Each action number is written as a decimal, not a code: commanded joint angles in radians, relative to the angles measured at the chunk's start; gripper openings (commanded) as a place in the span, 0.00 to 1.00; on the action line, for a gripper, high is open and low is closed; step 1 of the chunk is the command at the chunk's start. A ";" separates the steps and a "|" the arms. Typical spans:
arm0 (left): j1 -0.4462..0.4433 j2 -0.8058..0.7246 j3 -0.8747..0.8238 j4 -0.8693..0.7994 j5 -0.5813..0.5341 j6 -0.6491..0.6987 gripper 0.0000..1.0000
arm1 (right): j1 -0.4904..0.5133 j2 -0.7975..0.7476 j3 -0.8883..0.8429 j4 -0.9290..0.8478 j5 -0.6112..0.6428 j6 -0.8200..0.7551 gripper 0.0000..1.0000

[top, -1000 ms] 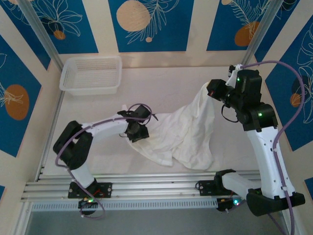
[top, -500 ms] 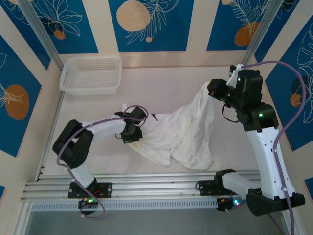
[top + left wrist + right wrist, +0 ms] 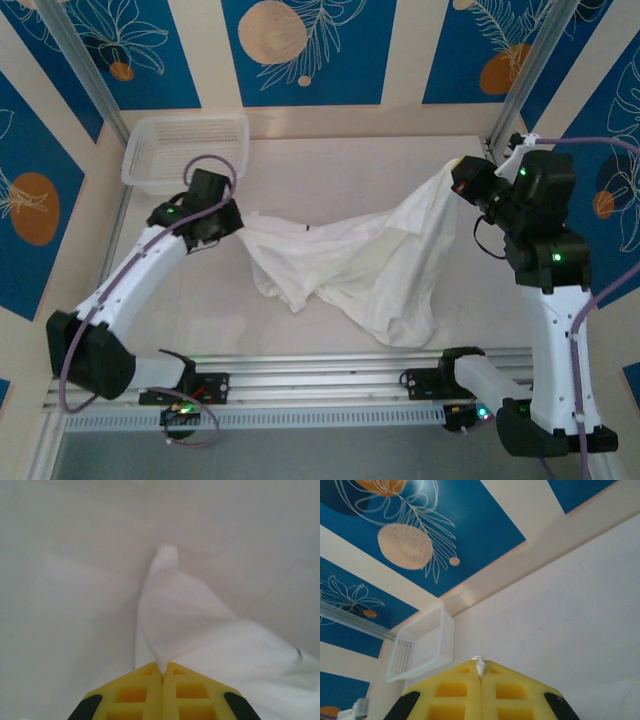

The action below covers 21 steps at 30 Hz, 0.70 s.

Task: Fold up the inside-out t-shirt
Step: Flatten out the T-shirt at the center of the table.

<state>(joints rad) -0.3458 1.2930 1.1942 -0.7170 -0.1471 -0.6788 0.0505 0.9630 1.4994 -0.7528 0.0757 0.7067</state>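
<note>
The white inside-out t-shirt point(image 3: 350, 262) hangs stretched between both arms above the table, sagging in the middle with its lower folds resting near the front. My left gripper point(image 3: 240, 218) is shut on its left edge; in the left wrist view white cloth point(image 3: 170, 620) fans out from the tightly closed yellow fingers point(image 3: 135, 695). At the right my right gripper point(image 3: 455, 180) is raised and shut on the shirt's other end. The right wrist view has a small tuft of white fabric point(image 3: 480, 664) pinched between the closed yellow fingers point(image 3: 512, 695).
A white plastic mesh basket point(image 3: 185, 152) stands at the back left corner, also seen from the right wrist point(image 3: 422, 647). Blue patterned walls enclose the back and sides. An aluminium rail point(image 3: 320, 385) runs along the near edge.
My left gripper closed on the shirt's left edge, then lifted and pulled it back and to the left. The right gripper shifted slightly right, and the shirt spread out between the arms.
</note>
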 commanded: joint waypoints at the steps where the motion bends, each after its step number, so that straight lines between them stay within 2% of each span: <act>1: 0.048 -0.061 0.009 -0.028 -0.024 0.086 0.00 | -0.018 -0.036 -0.026 0.040 0.021 -0.003 0.00; 5: 0.125 -0.090 -0.001 -0.040 0.040 0.093 0.00 | -0.072 -0.035 -0.063 0.016 -0.013 0.029 0.00; 9: 0.226 -0.084 -0.017 -0.014 0.160 0.094 0.00 | -0.178 -0.029 -0.073 -0.010 -0.025 0.063 0.00; 13: 0.223 0.020 -0.066 0.114 0.379 0.034 0.00 | -0.204 0.024 -0.142 0.024 -0.196 0.080 0.00; 14: 0.212 0.050 -0.075 0.147 0.402 0.010 0.00 | -0.204 0.039 -0.163 0.024 -0.215 0.093 0.00; 15: 0.192 0.084 -0.076 0.181 0.405 0.002 0.00 | -0.205 0.054 -0.186 0.028 -0.225 0.110 0.00; 18: 0.151 0.180 -0.022 0.203 0.302 0.000 0.00 | -0.216 0.076 -0.233 0.028 -0.180 0.138 0.00; 21: 0.141 0.263 0.053 0.206 0.219 -0.002 0.02 | -0.300 0.094 -0.250 0.004 -0.158 0.166 0.00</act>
<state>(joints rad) -0.1947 1.5307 1.1706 -0.5625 0.1249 -0.6632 -0.1925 1.0702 1.2518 -0.7452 -0.0788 0.8223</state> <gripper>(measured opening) 0.046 0.067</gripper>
